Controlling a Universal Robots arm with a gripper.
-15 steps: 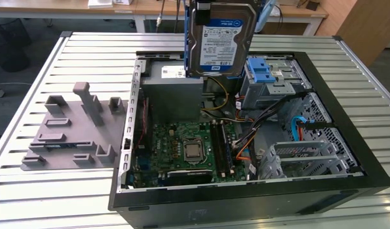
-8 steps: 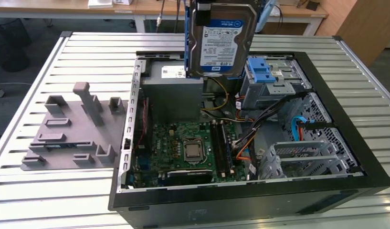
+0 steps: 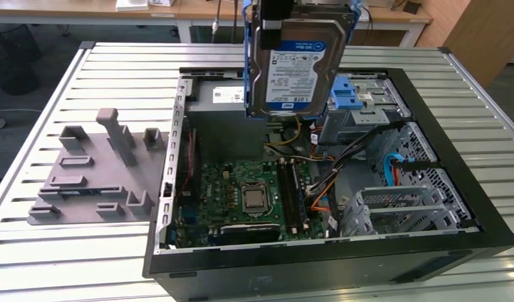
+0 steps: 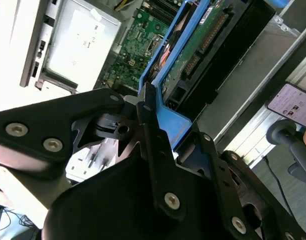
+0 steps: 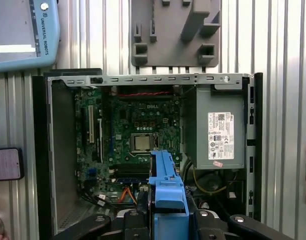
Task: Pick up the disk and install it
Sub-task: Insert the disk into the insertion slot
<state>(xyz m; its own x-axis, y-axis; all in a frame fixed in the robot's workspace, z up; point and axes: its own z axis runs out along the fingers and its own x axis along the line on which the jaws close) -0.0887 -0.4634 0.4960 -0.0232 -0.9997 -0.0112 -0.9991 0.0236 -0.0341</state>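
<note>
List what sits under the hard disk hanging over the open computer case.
Below the silver hard disk in its blue plastic frame, the first wrist view shows a green motherboard and orange wires. The disk hides whatever lies directly beneath.

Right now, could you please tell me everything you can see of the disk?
The disk is a flat silver hard drive with a white-and-blue label, framed along its edges by a blue plastic carrier. It hangs on edge, label towards the exterior view, above the open computer case, apparently clear of everything inside. In the second wrist view its other face shows a green circuit board. The gripper is shut on the carrier's end.
</note>
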